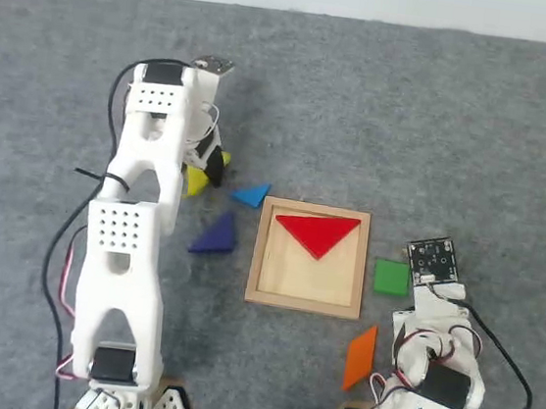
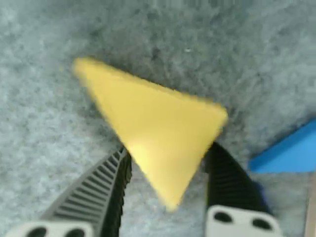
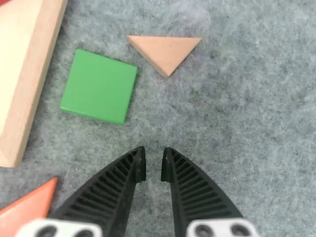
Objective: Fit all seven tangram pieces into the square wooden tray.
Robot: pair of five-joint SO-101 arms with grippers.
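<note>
Left gripper (image 2: 169, 154) closing on the yellow triangle (image 2: 153, 123); right gripper (image 3: 153, 160) barely ajar, empty.

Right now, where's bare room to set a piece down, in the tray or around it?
Tray: near half bare, this side of the red triangle. Carpet past its far edge: bare. Crowded: left, yellow triangle, blue triangle, navy triangle; right, green square, orange piece.

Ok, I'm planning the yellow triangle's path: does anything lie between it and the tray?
Yes: the light blue triangle lies on the mat between the yellow triangle and the tray, close to its nearest corner. The dark blue triangle sits beside that line.
</note>
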